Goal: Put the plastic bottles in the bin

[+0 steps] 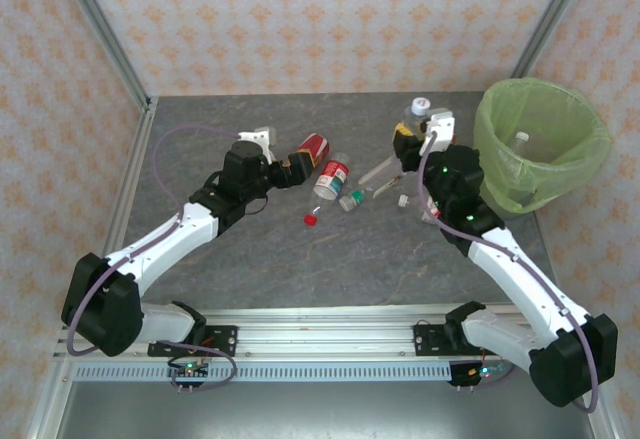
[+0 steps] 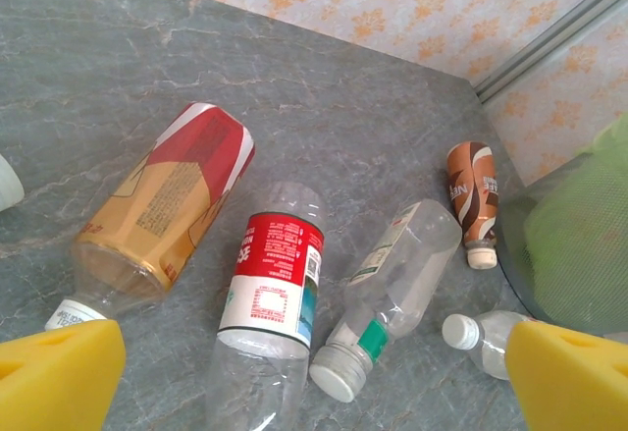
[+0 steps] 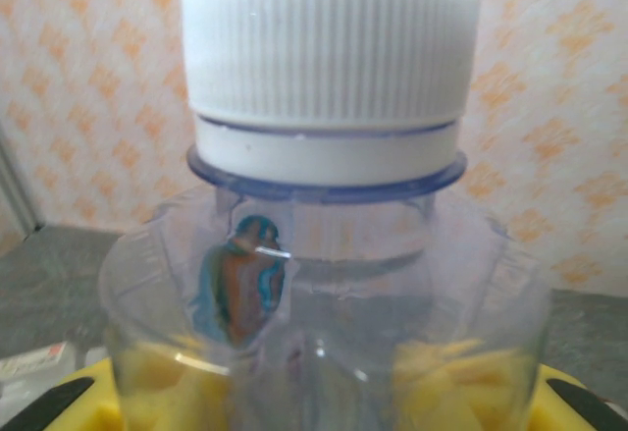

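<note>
Right wrist view: clear bottle [image 3: 324, 284] with a white cap [image 3: 329, 43] sits between the right fingers [image 3: 574, 406]. Its body is clamped by the yellow fingers on both sides and its cap end sticks out past them. Fingers are narrowed onto the body and hold nothing else. In the top view the same bottle [image 1: 420, 108] is left of the bin [image 1: 592, 149], near it but not over it.

Count:
- One bottle held.
- Five lying on the table [image 2: 392, 97] in the left wrist view:
  - red-gold bottle [image 2: 162, 210]
  - red-white bottle [image 2: 273, 289]
  - green-band bottle [image 2: 397, 274]
  - brown bottle [image 2: 473, 195]
  - small bottle [image 2: 481, 335] with a white cap, at the lower right
- One more bottle top [image 1: 521, 139], white, shows inside the bin.
- One bin, with a lime-green bag liner.
- One red cap [image 1: 311, 219], on the red-white bottle.

Left fingers [image 2: 59, 377] are wide apart, with nothing between them and touching nothing. They hang above the red-gold and red-white bottles, which lie just beside each other. I can't tell whether those two touch.
</note>
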### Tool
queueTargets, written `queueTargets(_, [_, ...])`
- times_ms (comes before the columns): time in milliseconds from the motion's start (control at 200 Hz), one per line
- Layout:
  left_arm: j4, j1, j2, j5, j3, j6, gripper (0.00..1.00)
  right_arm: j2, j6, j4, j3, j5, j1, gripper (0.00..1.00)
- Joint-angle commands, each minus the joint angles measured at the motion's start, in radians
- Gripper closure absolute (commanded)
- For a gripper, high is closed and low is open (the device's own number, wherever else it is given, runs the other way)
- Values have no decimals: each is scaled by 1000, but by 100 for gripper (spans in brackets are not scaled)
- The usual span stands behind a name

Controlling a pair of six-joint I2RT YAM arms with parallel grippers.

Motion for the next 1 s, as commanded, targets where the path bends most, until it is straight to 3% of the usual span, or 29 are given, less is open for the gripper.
queueTargets(0, [50, -7, -16, -7, -16, -41, 0, -33, 7, 56, 52, 33, -55, 64])
queueTargets(305, [-28, -6, -56, -43, -23, -14, 0, -10, 14, 206, 101, 102, -290, 66])
queueTargets(631, [-67, -6, -90, -76, -42, 22, 0, 69, -35, 265, 149, 154, -454, 65])
queueTargets(731, [-119, -7, -65, 6, 4, 80, 0, 96, -56, 259, 147, 160, -506, 64])
queueTargets(996, [-108, -8, -94, -51, -13, 137, 0, 171, -93, 97, 190, 79, -627, 61])
